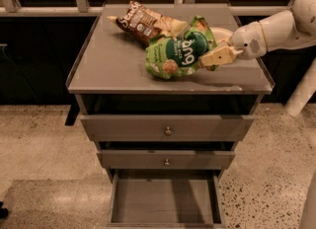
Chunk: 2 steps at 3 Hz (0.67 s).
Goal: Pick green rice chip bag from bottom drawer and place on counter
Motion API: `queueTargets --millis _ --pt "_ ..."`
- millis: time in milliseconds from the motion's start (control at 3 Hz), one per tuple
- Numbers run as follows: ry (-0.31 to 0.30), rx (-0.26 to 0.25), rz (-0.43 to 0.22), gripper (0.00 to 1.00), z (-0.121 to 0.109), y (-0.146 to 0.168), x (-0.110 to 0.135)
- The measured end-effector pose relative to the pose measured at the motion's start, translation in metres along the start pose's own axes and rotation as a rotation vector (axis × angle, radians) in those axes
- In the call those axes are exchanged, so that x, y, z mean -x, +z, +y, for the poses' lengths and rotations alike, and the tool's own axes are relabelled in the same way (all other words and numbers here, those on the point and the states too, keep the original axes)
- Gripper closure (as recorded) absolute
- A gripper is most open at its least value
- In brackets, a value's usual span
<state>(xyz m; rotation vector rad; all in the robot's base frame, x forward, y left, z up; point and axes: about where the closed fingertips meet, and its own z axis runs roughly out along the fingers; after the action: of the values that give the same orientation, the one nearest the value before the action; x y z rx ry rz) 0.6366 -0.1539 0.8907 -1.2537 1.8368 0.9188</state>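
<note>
Our pincer [220,55] is over the right side of the surface [108,65], opening at the right edge of the green rice chip bag [178,53]. The bag is just beside the brown chip bag [143,21]; we cannot tell if it rests on the surface. The bottom drawer [165,201] stands open, no bag inside. The pick looks done; what's left is to finish letting go and pull clear.

Over counter [108,65], gripper [208,59] jaws open at green rice chip bag [175,55] edge; bottom drawer [163,203] open.
</note>
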Motion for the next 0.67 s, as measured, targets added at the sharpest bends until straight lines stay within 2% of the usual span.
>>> queueTargets --millis 667 --pt "0.0 0.0 0.0 0.15 0.0 0.0001 0.0"
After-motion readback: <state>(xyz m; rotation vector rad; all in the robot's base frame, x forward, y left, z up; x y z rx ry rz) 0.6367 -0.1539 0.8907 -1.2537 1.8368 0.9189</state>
